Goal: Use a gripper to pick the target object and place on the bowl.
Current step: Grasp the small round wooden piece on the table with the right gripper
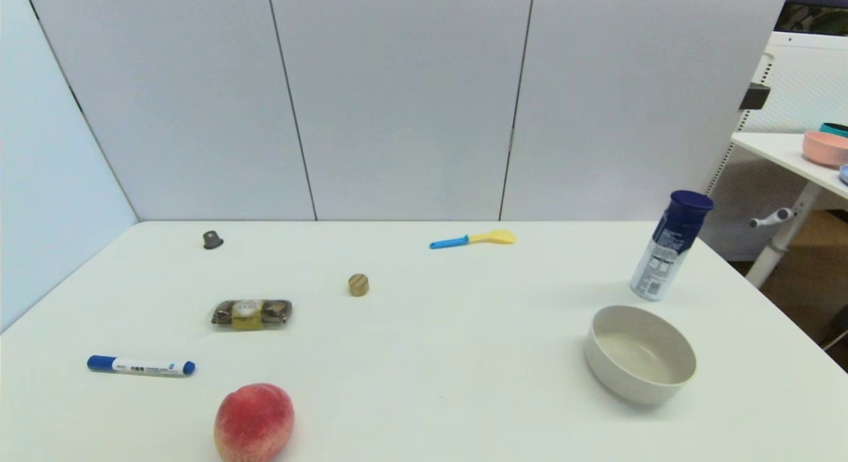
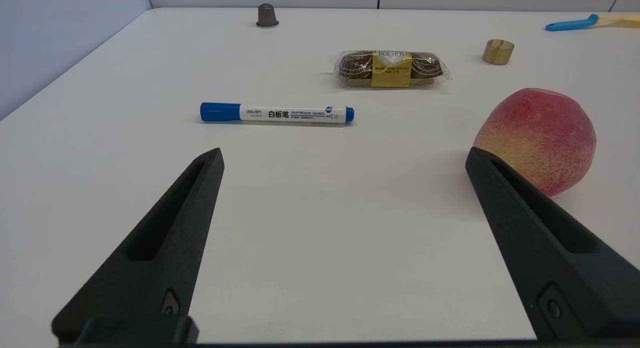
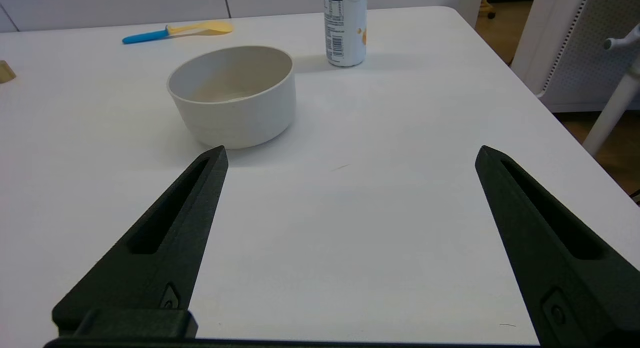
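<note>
**Both grippers parked at the near edge, wooden cylinder untouched mid-counter**

Nearest you, the left gripper (image 2: pixel 345 158) and the right gripper (image 3: pixel 350 153) hover low over the near edge of the counter (image 1: pixel 437 356), each with its jaws spread wide and nothing between them. Neither shows in the head view, so you have not yet committed an arm.

Just ahead on the left lie the peach (image 1: pixel 254 422) and the blue marker (image 1: pixel 141 366); on the right sits the bowl (image 1: pixel 639 354), upright and empty, close to the right gripper.

Farther in, the chocolate packet (image 1: pixel 251 313) lies left of centre, and beyond it the target object (image 1: pixel 358 284) stands alone near the middle, well apart from its neighbours, so you should have room on both sides for the jaws.

Farthest are the grey capsule (image 1: pixel 212 239) and the spoon (image 1: pixel 472 238); the spray can (image 1: pixel 670 254) stands about level with the cylinder. The cylinder lies left of the bowl, so either arm could plausibly reach it.
</note>
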`<state>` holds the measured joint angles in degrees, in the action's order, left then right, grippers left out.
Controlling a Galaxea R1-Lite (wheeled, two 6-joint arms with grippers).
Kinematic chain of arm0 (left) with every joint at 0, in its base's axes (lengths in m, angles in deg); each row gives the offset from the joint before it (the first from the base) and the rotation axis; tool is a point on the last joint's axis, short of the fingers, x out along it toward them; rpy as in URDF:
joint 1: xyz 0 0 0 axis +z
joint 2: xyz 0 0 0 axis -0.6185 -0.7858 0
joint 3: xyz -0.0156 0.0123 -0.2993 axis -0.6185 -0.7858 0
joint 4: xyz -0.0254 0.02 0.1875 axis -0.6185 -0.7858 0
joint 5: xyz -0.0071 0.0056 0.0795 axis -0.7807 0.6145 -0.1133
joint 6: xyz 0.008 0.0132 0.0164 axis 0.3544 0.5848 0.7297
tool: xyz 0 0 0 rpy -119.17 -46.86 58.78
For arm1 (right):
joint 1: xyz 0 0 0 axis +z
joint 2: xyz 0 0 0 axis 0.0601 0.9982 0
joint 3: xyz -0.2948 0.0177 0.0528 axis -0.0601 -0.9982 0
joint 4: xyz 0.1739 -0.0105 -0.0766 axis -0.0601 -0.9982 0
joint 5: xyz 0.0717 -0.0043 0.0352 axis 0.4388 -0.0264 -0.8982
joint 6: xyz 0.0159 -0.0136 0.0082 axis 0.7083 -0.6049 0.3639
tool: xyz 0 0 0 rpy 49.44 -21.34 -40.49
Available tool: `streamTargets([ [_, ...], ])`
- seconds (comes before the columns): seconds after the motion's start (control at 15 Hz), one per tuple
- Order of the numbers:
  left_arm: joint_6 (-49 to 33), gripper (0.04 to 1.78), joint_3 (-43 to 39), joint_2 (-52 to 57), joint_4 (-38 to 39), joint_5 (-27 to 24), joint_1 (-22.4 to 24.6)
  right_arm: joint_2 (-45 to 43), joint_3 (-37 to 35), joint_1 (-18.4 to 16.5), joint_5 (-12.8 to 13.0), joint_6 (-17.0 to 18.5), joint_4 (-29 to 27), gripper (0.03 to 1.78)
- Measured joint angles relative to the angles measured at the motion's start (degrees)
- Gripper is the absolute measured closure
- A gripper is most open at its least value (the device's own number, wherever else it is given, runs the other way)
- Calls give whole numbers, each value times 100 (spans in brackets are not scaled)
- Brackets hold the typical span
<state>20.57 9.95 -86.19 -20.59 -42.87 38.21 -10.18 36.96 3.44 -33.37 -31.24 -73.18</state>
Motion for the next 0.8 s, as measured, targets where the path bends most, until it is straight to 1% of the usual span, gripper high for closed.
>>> streamTargets([
  [0.4, 2, 11, -2, 0, 0, 2, 0, 0, 0, 0, 0, -10, 0, 10],
  [0.6, 2, 11, -2, 0, -1, 2, 0, 27, 16, 0, -17, -72, -11, 10],
  [0.8, 5, 11, -2, 0, -1, 0, 0, 333, 421, 0, -37, -91, -33, 10],
])
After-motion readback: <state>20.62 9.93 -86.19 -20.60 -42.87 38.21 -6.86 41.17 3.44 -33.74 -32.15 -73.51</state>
